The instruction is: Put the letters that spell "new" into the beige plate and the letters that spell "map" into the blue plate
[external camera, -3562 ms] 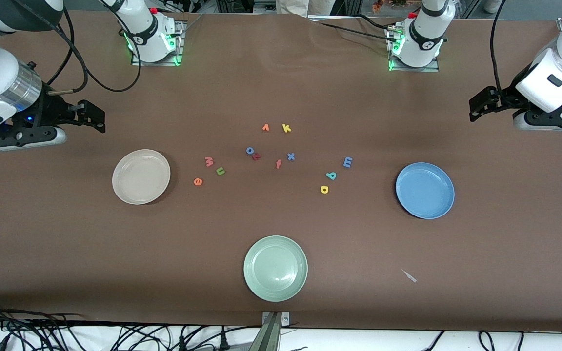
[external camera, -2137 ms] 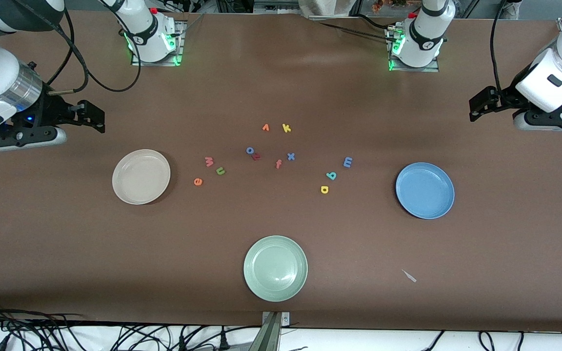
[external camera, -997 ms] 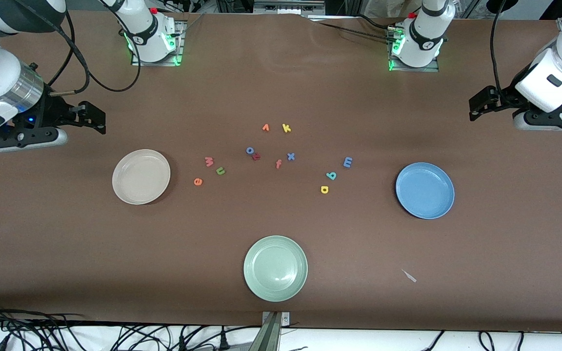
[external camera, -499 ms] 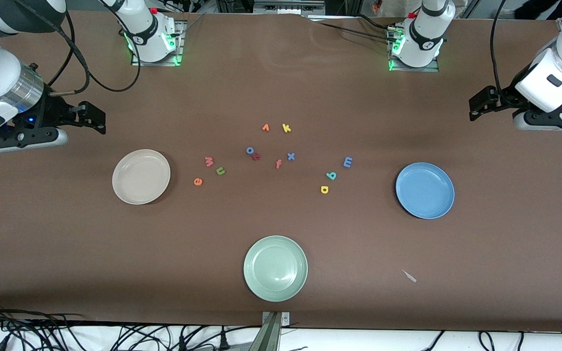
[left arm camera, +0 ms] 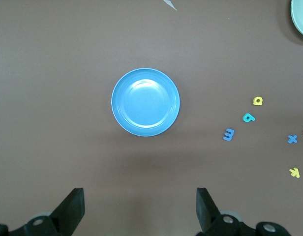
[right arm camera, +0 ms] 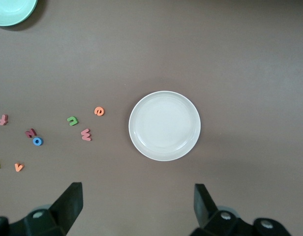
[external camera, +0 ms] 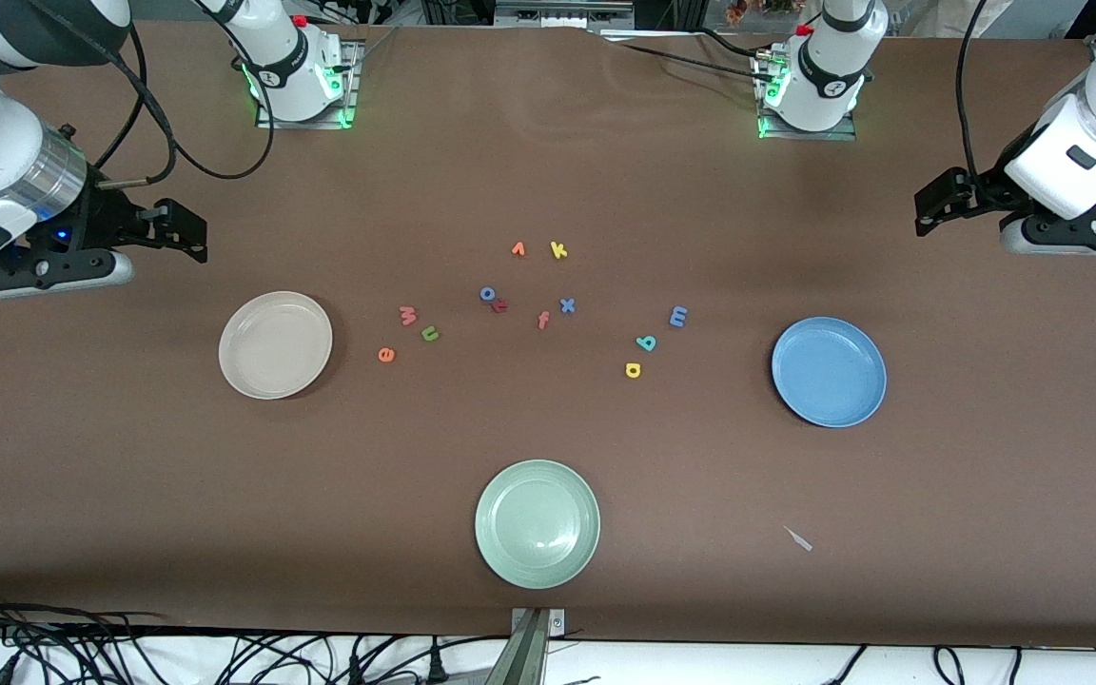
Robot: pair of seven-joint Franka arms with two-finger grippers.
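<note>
Front view shows nothing sorted yet: beige plate (external camera: pixel 275 344) below the gaping right gripper (right arm camera: pixel 136 199) and blue plate (external camera: pixel 829 371) below the gaping left gripper (left arm camera: pixel 140 201) are bare; all the letters lie on the bench (external camera: pixel 548 171) between them.

this is a robotics lab, set up for recorded handling trials. two white robot arm bases (external camera: pixel 299 67) (external camera: pixel 812 81) are bolted on metal plates along one edge of the tabletop (external camera: pixel 548 171), each glowing with green status lights. the tabletop is covered edge to edge in a plain brown sheet, with no household furniture around it. black cables (external camera: pixel 158 133) loop from the arms across one corner, and a tangle of more cables (external camera: pixel 225 656) lies on the white floor past the edge nearest the front camera. a metal camera bracket (external camera: pixel 534 637) is clamped at the middle of that edge. bits of metal framing show past the bases.
</note>
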